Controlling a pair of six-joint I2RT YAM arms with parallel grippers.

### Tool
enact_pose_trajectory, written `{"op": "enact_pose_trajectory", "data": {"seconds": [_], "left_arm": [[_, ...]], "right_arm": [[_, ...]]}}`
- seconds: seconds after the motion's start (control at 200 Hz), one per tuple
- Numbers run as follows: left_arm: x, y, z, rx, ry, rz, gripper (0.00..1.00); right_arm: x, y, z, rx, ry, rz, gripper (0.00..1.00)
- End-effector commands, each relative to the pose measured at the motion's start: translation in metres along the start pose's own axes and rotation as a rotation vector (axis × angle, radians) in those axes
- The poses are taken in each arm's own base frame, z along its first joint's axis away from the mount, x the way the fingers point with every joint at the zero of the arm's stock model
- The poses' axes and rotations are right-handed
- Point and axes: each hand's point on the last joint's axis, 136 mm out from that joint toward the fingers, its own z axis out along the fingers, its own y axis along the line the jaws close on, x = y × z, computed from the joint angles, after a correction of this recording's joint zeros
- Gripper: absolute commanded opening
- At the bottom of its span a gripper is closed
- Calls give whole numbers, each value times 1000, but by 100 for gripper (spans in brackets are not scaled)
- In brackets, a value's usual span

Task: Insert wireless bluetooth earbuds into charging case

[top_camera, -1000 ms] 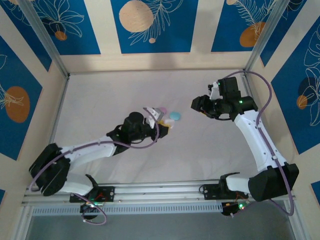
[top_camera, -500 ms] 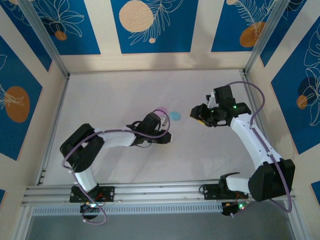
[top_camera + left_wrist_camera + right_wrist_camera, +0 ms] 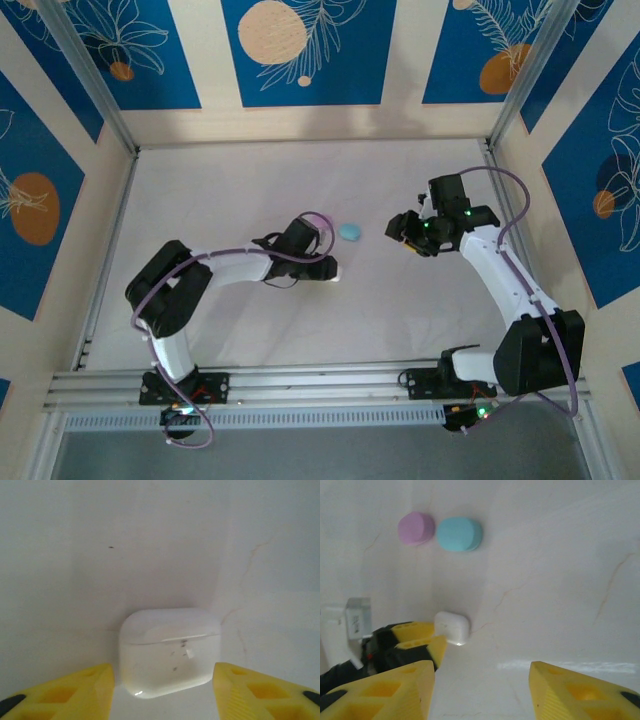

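Note:
A closed white charging case (image 3: 170, 652) lies on the white table. My left gripper (image 3: 162, 692) is open, its yellow fingers (image 3: 75, 692) standing just short of the case on either side with small gaps. In the right wrist view the same white case (image 3: 452, 627) sits at the tips of the left gripper's fingers (image 3: 417, 637). My right gripper (image 3: 482, 690) is open and empty, hovering apart from the cases. In the top view the left gripper (image 3: 330, 270) is low at mid-table and the right gripper (image 3: 398, 228) is to its right. The earbuds are out of view.
A pink case (image 3: 416, 528) and a teal case (image 3: 459, 534) lie side by side, closed, beyond the white one. The teal case (image 3: 349, 232) sits between the two grippers in the top view. Metal frame posts and patterned walls bound the table.
The left arm has swung down and its gripper now sits low on the table at the white case. The right gripper has shifted slightly to the right.

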Motion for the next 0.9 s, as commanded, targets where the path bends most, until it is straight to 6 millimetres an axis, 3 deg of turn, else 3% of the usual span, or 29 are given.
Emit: {"op": "enact_pose_trajectory", "data": {"seconds": [0.0, 0.125, 0.315, 0.405, 0.455, 0.56, 0.65, 0.75, 0.85, 0.895], "left_arm": [[-8, 15, -21, -84, -25, 30, 61], [-27, 26, -57, -175, -151, 100, 69], [-70, 68, -131, -390, -426, 227, 79], [-84, 95, -165, -496, -557, 274, 92], [-86, 115, -178, -551, -621, 270, 98], [-91, 150, -203, -630, -738, 250, 100], [-90, 168, -213, -684, -767, 263, 100], [-89, 186, -209, -712, -763, 258, 100], [-95, 187, -203, -713, -742, 301, 100], [-100, 188, -203, -724, -750, 317, 100]], "right_arm": [[-17, -34, -4, 157, -103, -16, 57], [-49, -69, -9, 342, -310, -152, 64], [-87, -91, 21, 403, -509, -376, 73], [-87, -85, 40, 318, -559, -478, 73], [-87, -72, 43, 220, -626, -553, 72], [-75, -54, 47, 67, -749, -687, 72], [-70, -42, 45, 14, -783, -769, 72], [-67, -38, 47, -45, -768, -780, 72], [-71, -41, 55, -68, -805, -765, 72], [-77, -53, 58, -39, -787, -711, 72]]}}
